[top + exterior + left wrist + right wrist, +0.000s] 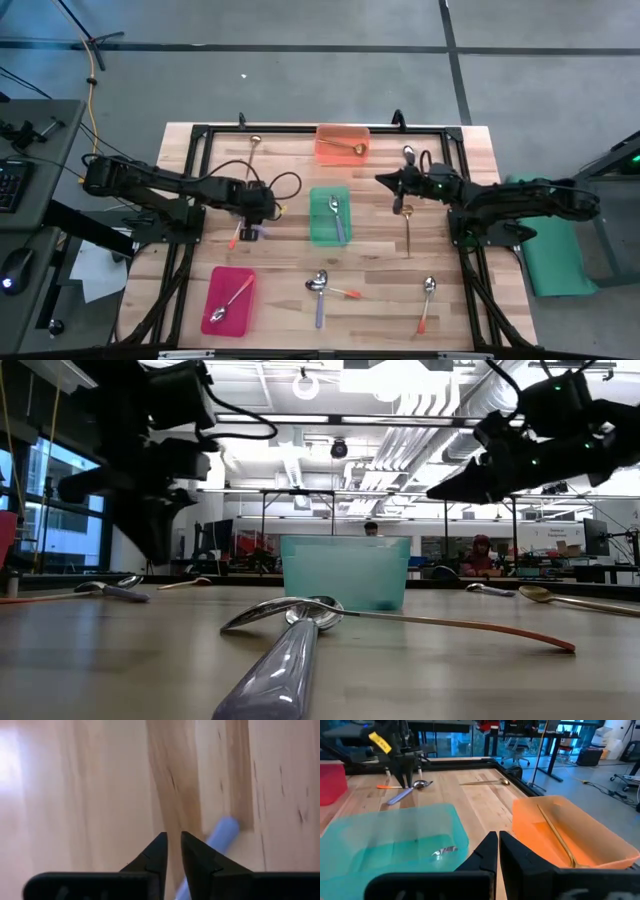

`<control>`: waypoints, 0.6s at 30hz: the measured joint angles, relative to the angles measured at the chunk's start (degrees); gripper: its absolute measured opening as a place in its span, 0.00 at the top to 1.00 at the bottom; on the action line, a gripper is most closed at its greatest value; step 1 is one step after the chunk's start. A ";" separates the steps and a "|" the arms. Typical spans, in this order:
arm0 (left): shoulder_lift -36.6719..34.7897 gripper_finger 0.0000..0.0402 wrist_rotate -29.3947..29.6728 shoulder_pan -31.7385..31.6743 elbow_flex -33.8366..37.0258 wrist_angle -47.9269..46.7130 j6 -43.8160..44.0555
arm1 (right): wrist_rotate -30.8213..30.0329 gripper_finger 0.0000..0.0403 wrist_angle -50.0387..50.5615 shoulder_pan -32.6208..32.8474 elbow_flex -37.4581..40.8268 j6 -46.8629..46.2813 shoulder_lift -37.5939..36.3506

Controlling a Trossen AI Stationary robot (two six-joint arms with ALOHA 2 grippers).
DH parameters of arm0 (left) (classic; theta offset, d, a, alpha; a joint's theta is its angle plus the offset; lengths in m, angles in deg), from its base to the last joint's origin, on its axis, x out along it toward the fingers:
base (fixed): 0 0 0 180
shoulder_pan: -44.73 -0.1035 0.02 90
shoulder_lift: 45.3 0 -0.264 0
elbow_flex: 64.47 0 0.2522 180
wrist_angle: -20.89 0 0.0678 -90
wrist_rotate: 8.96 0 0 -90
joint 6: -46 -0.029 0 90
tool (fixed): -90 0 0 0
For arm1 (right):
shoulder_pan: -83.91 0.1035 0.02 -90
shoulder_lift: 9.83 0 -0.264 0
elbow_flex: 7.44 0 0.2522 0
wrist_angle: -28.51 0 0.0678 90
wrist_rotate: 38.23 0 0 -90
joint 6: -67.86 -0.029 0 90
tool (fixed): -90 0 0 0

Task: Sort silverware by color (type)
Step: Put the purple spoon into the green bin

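Note:
My left gripper (173, 842) points down just above the table's left middle, fingers a little apart with bare wood between them. Beside one finger lies a purple-blue spoon handle (221, 834); this spoon (402, 795) rests crossed with an orange-handled spoon (236, 238). My right gripper (382, 180) hangs shut in the air to the right of the green tray (330, 215) and holds nothing. Other silverware lies loose: two gold spoons (255, 146) (407, 225), a crossed purple and orange pair (320, 288), and an orange-handled spoon (427, 300).
The orange tray (342, 143) at the far middle holds a gold spoon. A purple-handled spoon lies in the green tray, and the red tray (230, 300) at the near left holds an orange-handled one. A dark spoon (408, 155) lies near the right arm.

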 joint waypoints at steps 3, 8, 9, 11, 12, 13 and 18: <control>0.00 0.82 -0.08 0.65 0.00 -3.62 1.07 | 0.06 1.00 -2.80 0.13 1.59 -1.20 0.07; 0.00 0.74 -1.44 1.64 0.00 -6.31 0.52 | 0.13 1.00 -3.07 1.17 1.92 -1.10 0.07; 0.00 0.73 -2.25 1.78 0.00 -6.12 -0.03 | 0.13 1.00 -3.11 1.40 1.92 -0.88 0.07; 0.00 0.72 -2.99 1.98 0.00 -6.30 -1.15 | 0.13 1.00 -3.15 1.75 1.92 -0.70 0.07; 0.00 0.72 -3.00 2.01 0.00 -6.28 -1.65 | 0.11 1.00 -3.15 1.88 1.92 -0.56 0.07; 0.00 0.72 -2.86 2.01 0.00 -6.28 -2.16 | 0.11 1.00 -3.15 2.05 1.92 -0.50 0.07; 0.00 0.72 -2.40 1.72 0.96 -5.57 -3.77 | 0.11 1.00 -3.60 2.56 1.92 -0.29 0.09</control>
